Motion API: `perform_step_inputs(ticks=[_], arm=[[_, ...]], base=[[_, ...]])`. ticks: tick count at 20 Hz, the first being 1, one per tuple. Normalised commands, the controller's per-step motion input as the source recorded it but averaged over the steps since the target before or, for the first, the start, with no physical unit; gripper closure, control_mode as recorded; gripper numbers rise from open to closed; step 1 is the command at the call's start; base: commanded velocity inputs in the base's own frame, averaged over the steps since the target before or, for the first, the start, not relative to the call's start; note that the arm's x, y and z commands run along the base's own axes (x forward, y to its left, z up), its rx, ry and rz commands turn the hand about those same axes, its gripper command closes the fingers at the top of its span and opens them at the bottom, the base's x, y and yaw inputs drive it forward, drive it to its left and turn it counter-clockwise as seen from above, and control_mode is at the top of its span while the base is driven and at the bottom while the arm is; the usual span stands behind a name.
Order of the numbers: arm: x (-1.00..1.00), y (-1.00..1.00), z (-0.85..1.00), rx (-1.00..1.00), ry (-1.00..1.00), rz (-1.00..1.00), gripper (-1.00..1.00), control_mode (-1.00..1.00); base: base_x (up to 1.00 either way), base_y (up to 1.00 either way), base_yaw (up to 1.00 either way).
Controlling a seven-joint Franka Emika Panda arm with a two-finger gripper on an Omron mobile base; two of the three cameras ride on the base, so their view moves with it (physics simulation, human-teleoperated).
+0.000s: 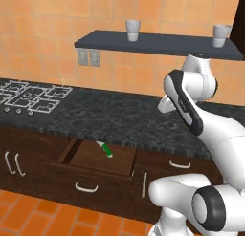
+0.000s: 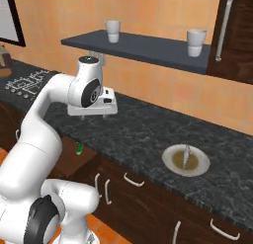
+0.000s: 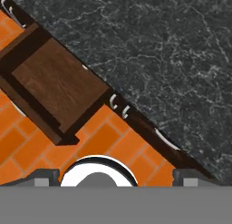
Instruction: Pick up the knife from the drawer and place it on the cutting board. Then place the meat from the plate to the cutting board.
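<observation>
So the first step is not done: the knife (image 1: 105, 149) lies in the open drawer (image 1: 95, 158) (green handle showing). The gripper (image 2: 94, 115) hangs high over the counter (image 2: 148, 134); I cannot tell if it is open. Next it must go down to the knife.

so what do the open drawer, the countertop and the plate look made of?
Open dark-brown drawer: looks like wood with a matte finish, grain visible on its reddish-brown floor; the curved handle looks like polished metal. Black speckled countertop: looks like granite-type stone, with pale veining. Round cream-white plate: probably glazed ceramic, smooth rim, tan centre.
</observation>
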Motion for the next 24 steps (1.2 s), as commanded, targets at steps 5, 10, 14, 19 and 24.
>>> perform_step_inputs(ticks=[5, 10, 14, 19, 24], arm=[[0.00, 0.00, 0.00, 0.00, 0.00, 0.00, -1.00, 1.00], [0.00, 0.00, 0.00, 0.00, 0.00, 0.00, -1.00, 1.00], [0.00, 0.00, 0.00, 0.00, 0.00, 0.00, -1.00, 1.00], [0.00, 0.00, 0.00, 0.00, 0.00, 0.00, -1.00, 1.00], [0.00, 0.00, 0.00, 0.00, 0.00, 0.00, -1.00, 1.00]], base=[[0.03, -0.33, 0.37], [0.02, -0.76, 0.27], [0.20, -0.33, 0.12], [0.53, 0.00, 0.16], [0.15, -0.21, 0.12]])
